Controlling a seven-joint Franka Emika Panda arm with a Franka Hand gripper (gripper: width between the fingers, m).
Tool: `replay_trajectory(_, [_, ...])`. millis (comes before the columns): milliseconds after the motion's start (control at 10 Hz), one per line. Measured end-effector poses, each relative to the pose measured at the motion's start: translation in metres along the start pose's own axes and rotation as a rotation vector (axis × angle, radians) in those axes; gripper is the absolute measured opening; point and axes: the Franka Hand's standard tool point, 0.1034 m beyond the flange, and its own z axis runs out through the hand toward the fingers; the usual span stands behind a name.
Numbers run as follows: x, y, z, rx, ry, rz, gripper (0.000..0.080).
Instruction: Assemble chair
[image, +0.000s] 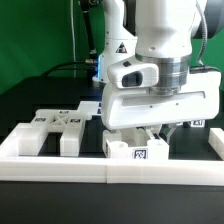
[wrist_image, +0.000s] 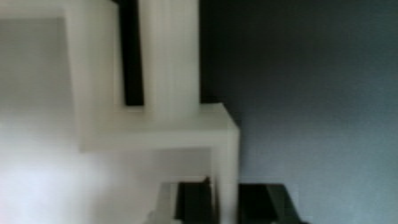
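Observation:
My gripper (image: 158, 133) hangs low over the front of the table, its fingers down on a small white tagged chair block (image: 139, 150) just behind the low border wall. In the wrist view the dark pads (wrist_image: 178, 203) stand close on either side of a thin white edge of a blurred white chair part (wrist_image: 178, 130), with the gripper (wrist_image: 217, 200) shut on it. A larger white chair piece with tags and prongs (image: 55, 126) lies at the exterior view's left.
The low white border wall (image: 60, 165) runs along the front edge. The marker board (image: 88, 104) lies flat farther back near the arm's base. Another small tagged piece (image: 196, 122) shows at the exterior view's right, partly hidden by the gripper.

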Motion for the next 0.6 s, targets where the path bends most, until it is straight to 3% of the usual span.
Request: replay_trajectory(600, [0.0013, -0.0011, -0.0005, 0.001, 0.001, 0.011, 0.0034])
